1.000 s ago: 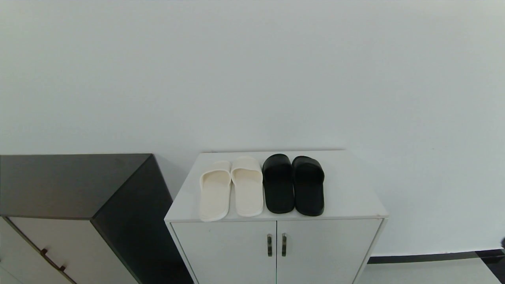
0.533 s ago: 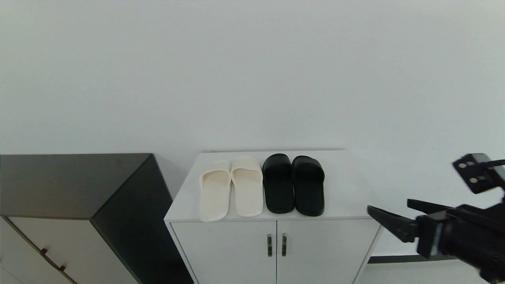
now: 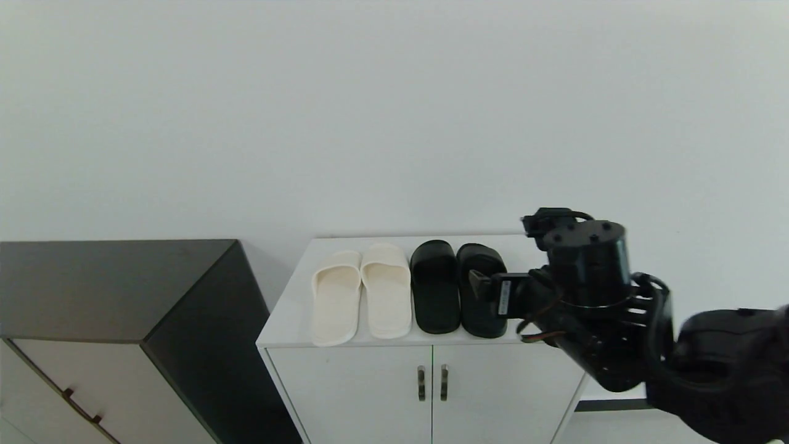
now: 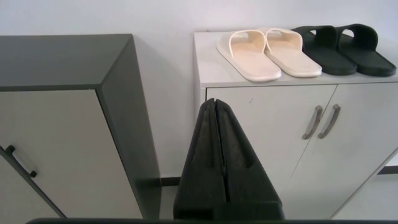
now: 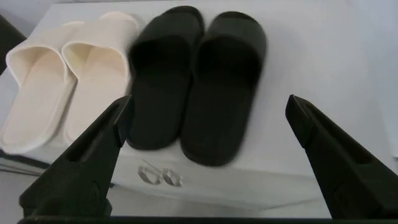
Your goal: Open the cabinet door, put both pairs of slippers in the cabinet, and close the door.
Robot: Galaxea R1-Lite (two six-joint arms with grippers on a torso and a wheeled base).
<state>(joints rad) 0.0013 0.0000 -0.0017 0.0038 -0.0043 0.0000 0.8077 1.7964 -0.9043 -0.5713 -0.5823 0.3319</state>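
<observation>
The right arm has swung in from 3 o'clock in the head view and now hangs over the right end of the white two-door cabinet. The right gripper has its fingers spread wide, at the right-hand side of the pair of black rubber slide slippers, above them and not touching. That pair lies on the cabinet top, heels near the front edge, with the pair of cream foam slide slippers just beside it at 9 o'clock. Both doors are shut, and the two slim metal handles stand close together at 6 o'clock below the slippers. The left gripper is pressed together, low and in front of the cabinet.

The main risk is order. If the right gripper takes slippers while the doors are shut, only the left is free to open a door. A low sweep with fingers this wide could also push a black slipper off the front edge. At the handles, a finger may hook both.
</observation>
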